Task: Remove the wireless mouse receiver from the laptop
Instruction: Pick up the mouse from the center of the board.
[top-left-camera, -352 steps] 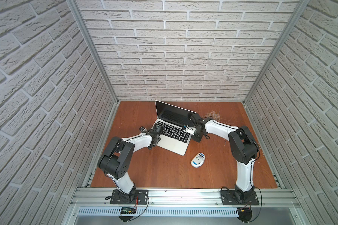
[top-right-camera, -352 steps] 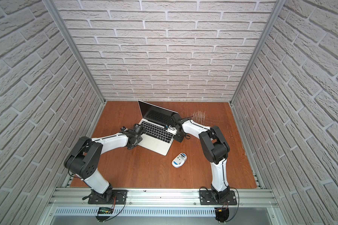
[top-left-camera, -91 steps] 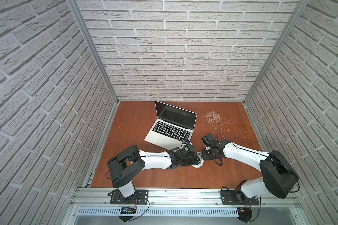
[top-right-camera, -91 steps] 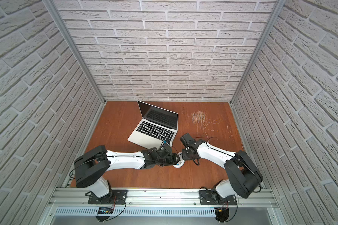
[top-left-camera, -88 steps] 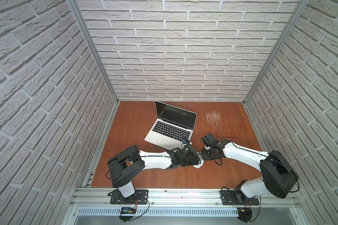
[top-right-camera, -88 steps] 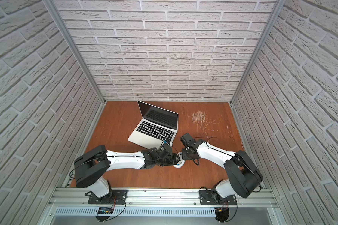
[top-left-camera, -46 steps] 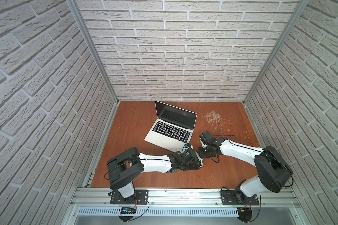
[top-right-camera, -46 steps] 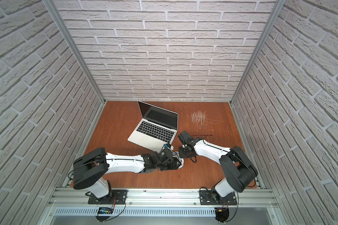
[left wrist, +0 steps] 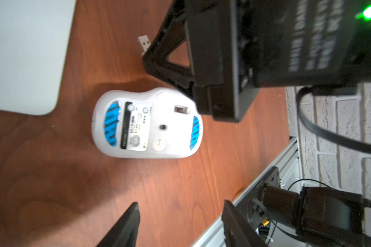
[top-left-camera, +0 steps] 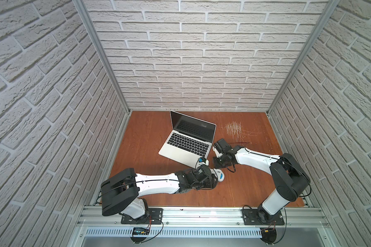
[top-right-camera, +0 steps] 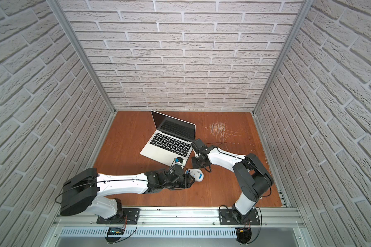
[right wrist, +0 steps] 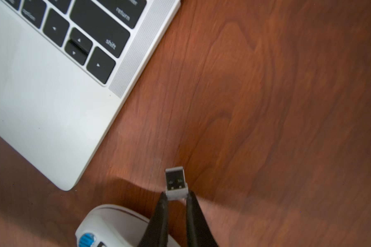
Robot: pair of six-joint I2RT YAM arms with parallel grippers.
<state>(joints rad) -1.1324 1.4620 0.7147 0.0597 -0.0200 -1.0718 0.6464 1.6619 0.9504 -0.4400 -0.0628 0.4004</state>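
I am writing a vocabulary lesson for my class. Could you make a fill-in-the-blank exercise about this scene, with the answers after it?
1. The right gripper holds the receiver; the left gripper holds ____.
2. The mouse lies upside ____.
3. The laptop is ____, not folded shut.

Missing words: nothing; down; open.
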